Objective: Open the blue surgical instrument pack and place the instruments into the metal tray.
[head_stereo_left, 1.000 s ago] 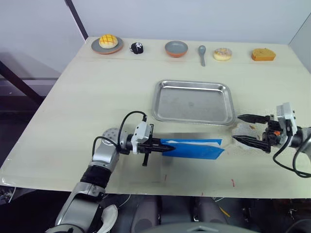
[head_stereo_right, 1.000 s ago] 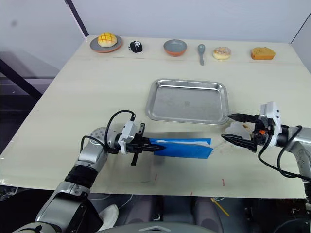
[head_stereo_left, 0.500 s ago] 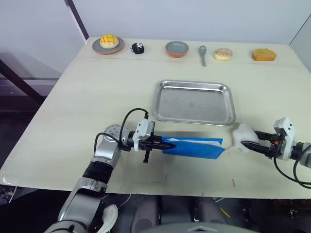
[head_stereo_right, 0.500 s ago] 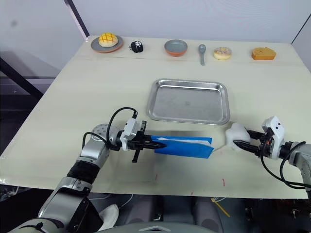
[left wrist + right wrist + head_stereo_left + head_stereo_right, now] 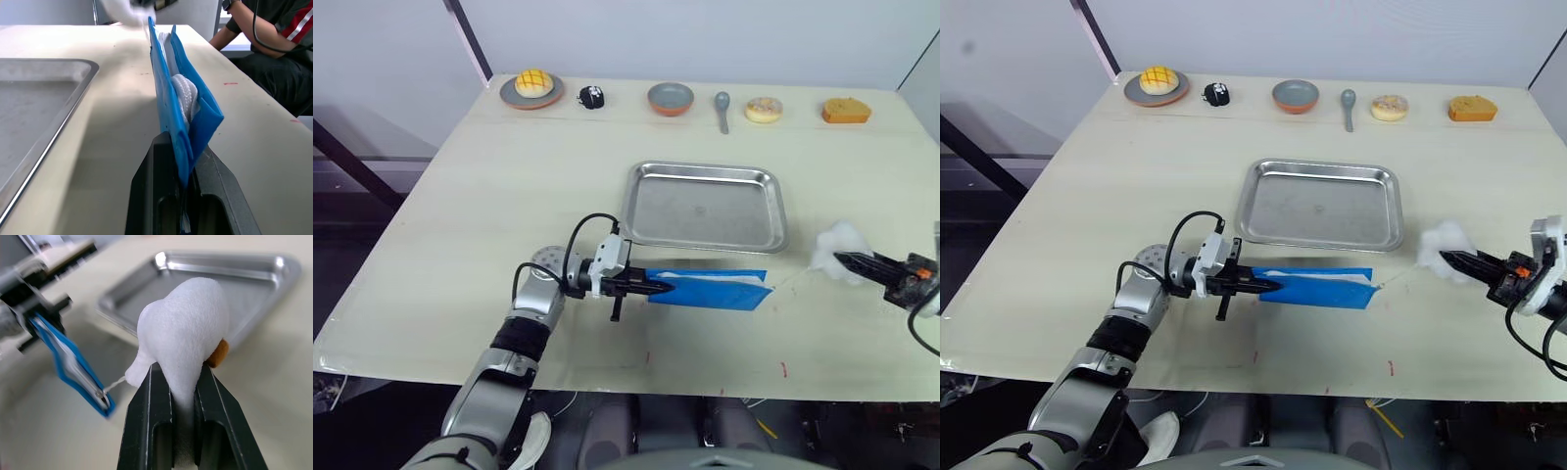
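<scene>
Blue surgical instrument pack (image 5: 710,291) lies pinched at one end by the left gripper (image 5: 646,288), just before the metal tray (image 5: 705,207), while the right gripper (image 5: 1456,259) clamps a white plush toy (image 5: 1440,242) beyond the pack's other end.

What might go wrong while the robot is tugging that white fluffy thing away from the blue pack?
1. The thin string joining the plush toy to the pack looks taut; it may snap or pull loose before the pack opens.
2. The left gripper holds only the pack's end edge, so the pack could slip free.
3. The tray is empty; instruments could spill onto the table instead.
</scene>
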Available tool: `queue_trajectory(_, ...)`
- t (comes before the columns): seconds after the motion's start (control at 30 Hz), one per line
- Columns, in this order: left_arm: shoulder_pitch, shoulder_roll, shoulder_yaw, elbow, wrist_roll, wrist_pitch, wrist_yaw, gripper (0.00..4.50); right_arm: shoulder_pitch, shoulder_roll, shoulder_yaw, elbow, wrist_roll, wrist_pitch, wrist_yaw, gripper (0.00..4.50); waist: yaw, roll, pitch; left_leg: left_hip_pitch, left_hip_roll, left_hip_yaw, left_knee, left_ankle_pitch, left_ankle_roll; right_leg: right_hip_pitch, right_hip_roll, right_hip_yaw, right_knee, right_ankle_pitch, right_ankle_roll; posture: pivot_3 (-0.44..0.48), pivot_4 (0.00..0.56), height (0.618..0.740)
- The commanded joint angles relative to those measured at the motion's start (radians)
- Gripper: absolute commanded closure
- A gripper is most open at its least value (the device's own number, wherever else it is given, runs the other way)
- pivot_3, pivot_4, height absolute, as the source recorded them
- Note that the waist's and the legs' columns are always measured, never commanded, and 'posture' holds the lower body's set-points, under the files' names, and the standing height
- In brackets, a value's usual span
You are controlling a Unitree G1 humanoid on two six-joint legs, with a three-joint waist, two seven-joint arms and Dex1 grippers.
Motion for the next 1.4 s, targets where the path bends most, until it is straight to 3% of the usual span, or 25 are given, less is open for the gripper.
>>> queue_trajectory(0.03,-0.007,-0.002,-0.014,0.016,0.036,-0.018,0.006,4.50,-0.051,0.016,-0.080,-0.122,0.156,0.066,-0.044,4.48,0.000,0.000,0.000,0.000,0.000,0.000,0.000,0.000,0.000,0.000,0.000,0.000,0.000,0.000,0.000,0.000,0.150,0.732)
queue_trajectory(0.23,-0.019,-0.013,-0.021,0.023,0.041,-0.021,0.016,4.50,-0.195,0.039,0.067,-0.268,0.140,0.094,-0.166,4.48,0.000,0.000,0.000,0.000,0.000,-0.001,0.000,0.000,0.000,0.000,0.000,0.000,0.000,0.000,0.000,0.000,0.150,0.732)
queue_trajectory(0.5,-0.028,-0.015,-0.028,0.031,0.049,-0.014,0.015,4.50,-0.453,0.146,0.327,-0.309,0.006,0.044,-0.245,4.48,-0.001,0.001,0.000,-0.001,0.000,-0.001,0.000,0.000,0.000,-0.001,0.000,-0.001,0.000,0.000,0.000,0.000,0.150,0.732)
queue_trajectory(0.77,-0.036,-0.024,-0.022,0.032,0.049,-0.008,0.030,4.50,-0.545,0.234,0.477,-0.370,-0.096,-0.024,-0.248,4.48,0.000,0.001,0.000,-0.002,0.000,-0.001,0.000,0.000,0.000,-0.001,0.000,-0.002,0.000,0.000,0.000,0.000,0.150,0.732)
queue_trajectory(0.93,-0.042,-0.027,-0.026,0.040,0.054,-0.012,0.032,4.50,-0.546,0.264,0.541,-0.430,-0.147,-0.062,-0.243,4.48,0.001,0.001,0.000,-0.002,0.000,-0.001,0.000,0.000,0.000,-0.001,0.000,-0.003,0.000,0.000,0.000,0.000,0.150,0.732)
queue_trajectory(1.13,-0.039,-0.032,-0.029,0.037,0.058,-0.012,0.030,4.50,-0.468,0.217,0.612,-0.489,-0.210,-0.119,-0.155,4.48,0.003,0.001,0.000,-0.002,0.000,0.000,0.000,0.000,0.000,-0.001,0.000,-0.003,0.000,0.000,0.000,0.000,0.150,0.732)
queue_trajectory(1.37,-0.047,-0.033,-0.029,0.054,0.064,-0.017,0.020,4.50,-0.327,0.106,0.745,-0.471,-0.430,-0.413,0.015,4.48,0.001,0.000,0.000,-0.002,-0.001,0.000,0.001,0.000,0.000,0.000,0.000,-0.004,-0.001,0.000,0.000,0.000,0.150,0.732)
queue_trajectory(1.4,-0.048,-0.034,-0.029,0.055,0.065,-0.017,0.019,4.50,-0.323,0.113,0.752,-0.463,-0.446,-0.436,0.013,3.83,0.000,0.000,0.000,-0.002,-0.001,0.000,0.001,0.000,0.000,0.000,0.000,-0.004,-0.001,0.000,0.000,0.000,0.150,0.732)
